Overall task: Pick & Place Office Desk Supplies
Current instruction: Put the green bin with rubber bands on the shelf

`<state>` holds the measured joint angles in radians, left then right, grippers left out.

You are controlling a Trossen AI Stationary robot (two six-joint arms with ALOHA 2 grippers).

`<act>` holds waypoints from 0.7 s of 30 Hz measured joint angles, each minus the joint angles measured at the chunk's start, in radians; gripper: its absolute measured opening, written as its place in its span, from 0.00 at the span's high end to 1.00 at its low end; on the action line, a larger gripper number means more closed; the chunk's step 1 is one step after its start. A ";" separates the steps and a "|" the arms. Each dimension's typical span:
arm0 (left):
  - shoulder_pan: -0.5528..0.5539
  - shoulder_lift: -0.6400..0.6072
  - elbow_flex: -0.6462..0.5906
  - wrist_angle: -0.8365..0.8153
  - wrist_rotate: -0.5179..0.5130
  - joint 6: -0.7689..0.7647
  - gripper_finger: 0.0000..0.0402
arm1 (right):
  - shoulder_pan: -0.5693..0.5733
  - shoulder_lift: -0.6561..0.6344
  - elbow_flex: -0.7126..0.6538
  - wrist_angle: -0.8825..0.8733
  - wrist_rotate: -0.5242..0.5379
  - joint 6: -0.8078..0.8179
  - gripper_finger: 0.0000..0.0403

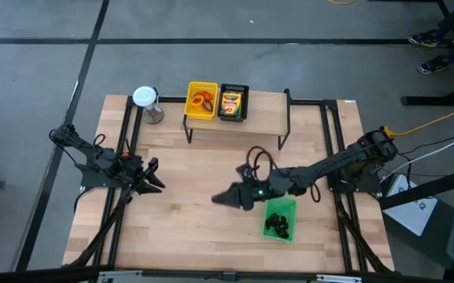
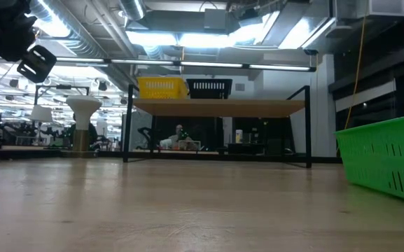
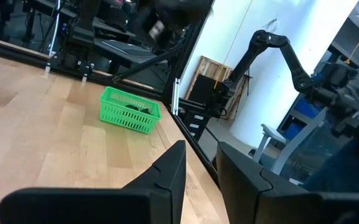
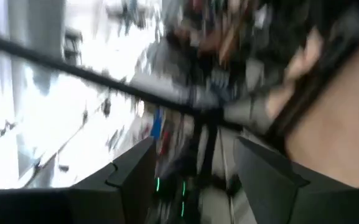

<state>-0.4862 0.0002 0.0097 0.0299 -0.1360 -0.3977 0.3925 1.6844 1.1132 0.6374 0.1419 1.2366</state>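
A wooden worktop point(image 1: 195, 181) seen from above fills the middle of the frame, with a dark arm at each side. Along its upper edge stands a low shelf point(image 1: 234, 122) on black legs. On the shelf, a yellow tray point(image 1: 201, 88) holds thin orange and purple rings point(image 1: 204, 101), and just beside it a black tray point(image 1: 234, 116) holds a yellow printed crayon box point(image 1: 231, 101). To the left of the shelf stands a grey cylinder with a white round top point(image 1: 145, 103).

Lower right of centre, a green tray point(image 1: 283, 207) sits on the worktop with small black clips point(image 1: 278, 226) inside it.

The right arm reaches in from the right edge; its end effector point(image 1: 223, 198) hangs left of the green tray, near the centre of the frame. In its own wrist view the two fingers point(image 4: 135, 171) stand wide apart with nothing between them, and the rest is blurred.

The left arm waits at the left edge of the worktop. Its end effector point(image 1: 154, 176) points toward the centre, fingers point(image 3: 170, 177) set at a narrow gap and holding nothing. In the table-level view the green tray sits at the right edge and the shelf with its two trays stands far back in the middle.
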 joint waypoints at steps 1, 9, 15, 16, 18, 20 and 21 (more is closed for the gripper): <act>0.000 0.000 0.000 0.000 0.000 0.000 0.79 | 0.005 0.000 0.001 -0.033 -0.045 0.016 0.47; 0.000 0.000 0.000 0.000 0.000 0.000 0.79 | 0.078 0.000 0.000 -0.510 -0.271 0.157 0.51; 0.000 0.000 0.000 0.000 0.000 0.000 0.79 | 0.213 0.000 0.000 -0.658 -0.312 0.351 0.52; 0.000 0.000 0.000 0.000 0.000 0.000 0.79 | 0.229 0.000 0.000 -0.705 -0.344 0.385 0.52; 0.000 0.000 0.000 0.000 0.000 0.000 0.79 | 0.261 -0.001 0.000 -0.786 -0.386 0.437 0.52; 0.000 0.000 0.000 0.000 0.000 0.000 0.79 | 0.283 -0.004 -0.001 -0.809 -0.387 0.458 0.52; 0.000 0.000 0.000 0.000 0.000 0.000 0.79 | 0.288 -0.009 -0.001 -0.801 -0.374 0.458 0.52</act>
<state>-0.4862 0.0001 0.0097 0.0296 -0.1360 -0.3977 0.6804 1.6755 1.1126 -0.1631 -0.2317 1.6951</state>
